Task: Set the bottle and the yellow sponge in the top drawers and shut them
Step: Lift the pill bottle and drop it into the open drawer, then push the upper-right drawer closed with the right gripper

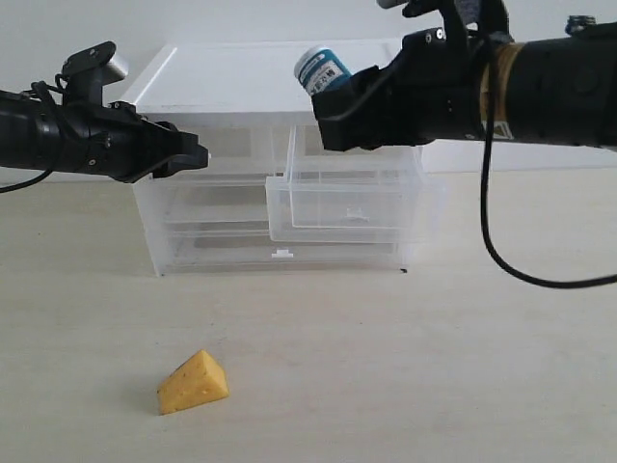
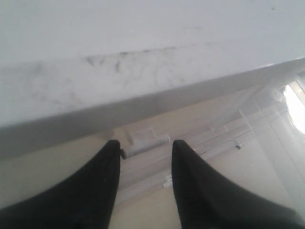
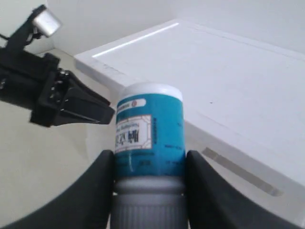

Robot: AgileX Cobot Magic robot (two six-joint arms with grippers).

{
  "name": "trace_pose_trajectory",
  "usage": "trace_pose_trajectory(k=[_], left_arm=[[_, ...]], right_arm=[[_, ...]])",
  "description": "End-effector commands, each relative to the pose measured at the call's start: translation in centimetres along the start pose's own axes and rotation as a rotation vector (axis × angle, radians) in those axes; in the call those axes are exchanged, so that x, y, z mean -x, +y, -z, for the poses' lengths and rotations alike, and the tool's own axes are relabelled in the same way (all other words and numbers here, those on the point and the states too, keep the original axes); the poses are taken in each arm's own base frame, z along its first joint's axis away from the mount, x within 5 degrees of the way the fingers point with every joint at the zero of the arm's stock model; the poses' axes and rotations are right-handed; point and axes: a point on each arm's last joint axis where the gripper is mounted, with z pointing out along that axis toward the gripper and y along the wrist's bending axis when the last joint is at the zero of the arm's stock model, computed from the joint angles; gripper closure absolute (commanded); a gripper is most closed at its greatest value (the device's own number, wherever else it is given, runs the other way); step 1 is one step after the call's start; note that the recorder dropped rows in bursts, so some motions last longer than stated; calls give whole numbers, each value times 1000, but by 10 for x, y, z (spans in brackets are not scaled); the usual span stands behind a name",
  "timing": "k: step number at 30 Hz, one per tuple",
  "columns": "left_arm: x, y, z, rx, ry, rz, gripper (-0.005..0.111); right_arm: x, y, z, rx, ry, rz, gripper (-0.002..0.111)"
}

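The bottle (image 1: 321,69), white with a teal label, is held tilted above the cabinet, and my right gripper (image 1: 335,96) is shut on it near the cap. In the right wrist view the bottle (image 3: 150,129) sits between the black fingers (image 3: 100,181). Below it the right top drawer (image 1: 347,224) stands pulled out. The left top drawer (image 1: 241,149) is pushed in. My left gripper (image 1: 200,154) is open at its front, with a small white tab handle (image 2: 145,145) just beyond the fingertips. The yellow sponge (image 1: 193,382) lies on the table in front, apart from both grippers.
The translucent cabinet (image 1: 222,82) has a flat white top and two full-width drawers below, the lowest with a centred handle (image 1: 281,255). The left arm (image 3: 57,95) shows in the right wrist view beside the cabinet top (image 3: 224,71). A pale tabletop (image 1: 434,367) surrounds the sponge.
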Motion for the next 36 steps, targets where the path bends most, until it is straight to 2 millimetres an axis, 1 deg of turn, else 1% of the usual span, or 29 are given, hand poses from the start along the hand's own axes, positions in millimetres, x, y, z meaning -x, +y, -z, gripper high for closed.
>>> trace_pose_trajectory(k=[1, 5, 8, 10, 13, 14, 15, 17, 19, 21, 25, 28, 29, 32, 36], left_arm=[[9, 12, 1, 84, -51, 36, 70], [9, 12, 1, 86, -51, 36, 70], [9, 12, 1, 86, -51, 36, 70], [9, 12, 1, 86, -51, 36, 70], [10, 12, 1, 88, -52, 38, 70], [10, 12, 1, 88, -52, 38, 70], [10, 12, 1, 88, -52, 38, 70], [10, 12, 1, 88, -52, 38, 70], [10, 12, 1, 88, -52, 38, 70], [10, 12, 1, 88, -52, 38, 70], [10, 12, 1, 88, -52, 38, 70], [10, 12, 1, 88, -52, 38, 70], [10, 12, 1, 88, -52, 38, 70], [10, 12, 1, 88, -52, 38, 70], [10, 12, 1, 88, -52, 38, 70]], right_arm=[[-4, -15, -23, -93, 54, -51, 108], [-15, -21, -42, -112, 100, -65, 108], [-23, -27, -49, -165, 134, -110, 108], [-25, -29, -49, -188, 148, -111, 104], [-25, -30, -48, -200, 154, -108, 83], [-24, -30, -48, -200, 149, -126, 70], [-24, -29, -48, -194, 143, -145, 60], [-22, -30, -48, -209, 126, -246, 45], [-20, -31, -47, -223, 119, -285, 45], [-18, -31, -45, -225, 114, -284, 47], [-7, -28, -37, -219, 82, -274, 47], [6, -18, -27, -219, 55, -249, 47], [9, -15, -22, -249, 66, -232, 47], [7, -1, -10, -309, 120, -189, 47], [-6, 25, 1, -323, 220, -206, 47]])
